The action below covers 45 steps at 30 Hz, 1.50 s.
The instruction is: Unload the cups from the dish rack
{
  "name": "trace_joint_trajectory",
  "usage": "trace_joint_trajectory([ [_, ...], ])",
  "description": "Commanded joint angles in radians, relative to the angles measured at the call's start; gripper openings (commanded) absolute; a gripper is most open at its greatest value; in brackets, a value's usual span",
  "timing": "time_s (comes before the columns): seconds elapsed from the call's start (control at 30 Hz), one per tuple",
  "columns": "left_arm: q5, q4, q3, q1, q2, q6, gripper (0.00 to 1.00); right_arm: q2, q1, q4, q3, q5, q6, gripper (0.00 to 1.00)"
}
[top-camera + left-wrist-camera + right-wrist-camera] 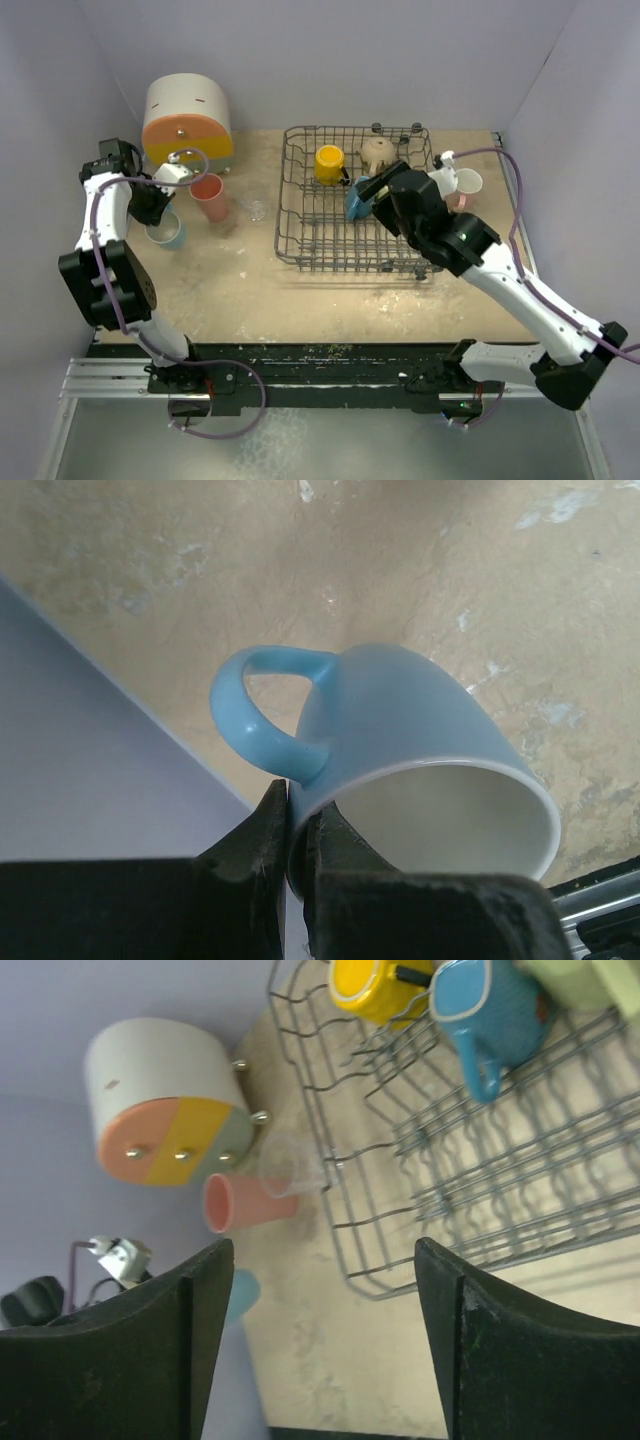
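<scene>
Nearest me, the left gripper (297, 845) is clamped on the rim of a light blue ceramic handled mug (400, 740), low over the worn, sandy tabletop (300, 290) left of the dark grey wire dish rack (285, 215). Setting it down looks like the step in hand. The right gripper (320, 1255), jaws wide apart and empty, hovers by a second blue handled mug (490, 1010) in the rack. It would need to reach in and close on that mug. A yellow mug (330, 163) and a tan mug (378, 152) wait farther back. Plain lilac walls (330, 60) enclose the table.

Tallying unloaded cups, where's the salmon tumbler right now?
In the top view, the salmon tumbler sits left of the dish rack, beside the clear glass.
</scene>
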Motion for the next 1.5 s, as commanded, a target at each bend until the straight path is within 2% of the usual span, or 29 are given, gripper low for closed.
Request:
trace_joint_trajectory([
  [0.0, -0.049, 0.034, 0.111, 0.002, 0.118, -0.109, 0.00, 0.129, -0.074, -0.079, 0.156, -0.054, -0.234, 0.79],
  [0.23, -0.005, 0.049, 0.252, 0.002, 0.296, -0.194, 0.00, 0.348, -0.175, -0.226, 0.301, -0.019, -0.432, 0.89],
  [0.43, 0.004, 0.067, 0.293, 0.002, 0.393, -0.227, 0.00, 0.404, -0.268, -0.209, 0.263, -0.032, -0.563, 0.92],
  [0.63, 0.006, 0.091, 0.288, 0.002, 0.423, -0.241, 0.02, 0.467, -0.310, -0.177, 0.208, -0.054, -0.648, 0.88],
  [0.67, 0.000, 0.095, 0.285, 0.002, 0.424, -0.241, 0.09, 0.481, -0.313, -0.175, 0.205, -0.054, -0.656, 0.88],
  [0.73, -0.010, 0.101, 0.280, 0.002, 0.417, -0.239, 0.36, 0.505, -0.323, -0.162, 0.201, -0.065, -0.678, 0.88],
  [0.9, -0.003, 0.099, 0.283, 0.002, 0.362, -0.223, 0.52, 0.562, -0.329, -0.114, 0.203, -0.095, -0.750, 0.86],
  [0.97, 0.003, 0.092, 0.287, 0.003, 0.324, -0.221, 0.63, 0.588, -0.332, -0.105, 0.213, -0.109, -0.775, 0.86],
  [1.03, 0.021, 0.083, 0.286, 0.004, 0.278, -0.221, 0.69, 0.604, -0.336, -0.094, 0.213, -0.115, -0.791, 0.86],
  [1.07, 0.038, 0.075, 0.282, 0.004, 0.251, -0.223, 0.74, 0.608, -0.338, -0.080, 0.207, -0.123, -0.805, 0.86],
  [1.1, 0.061, 0.066, 0.278, 0.005, 0.223, -0.226, 0.89, 0.612, -0.343, -0.067, 0.201, -0.127, -0.812, 0.86],
  [1.13, 0.090, 0.061, 0.273, 0.006, 0.193, -0.233, 0.94, 0.616, -0.350, -0.055, 0.192, -0.129, -0.820, 0.85],
  [1.2, 0.135, 0.043, 0.269, 0.005, 0.137, -0.244, 1.00, 0.623, -0.371, -0.031, 0.183, -0.146, -0.836, 0.83],
  [1.47, 0.345, -0.111, 0.356, 0.006, -0.020, -0.277, 0.99, 0.620, -0.425, 0.094, 0.111, -0.215, -0.911, 0.82],
])
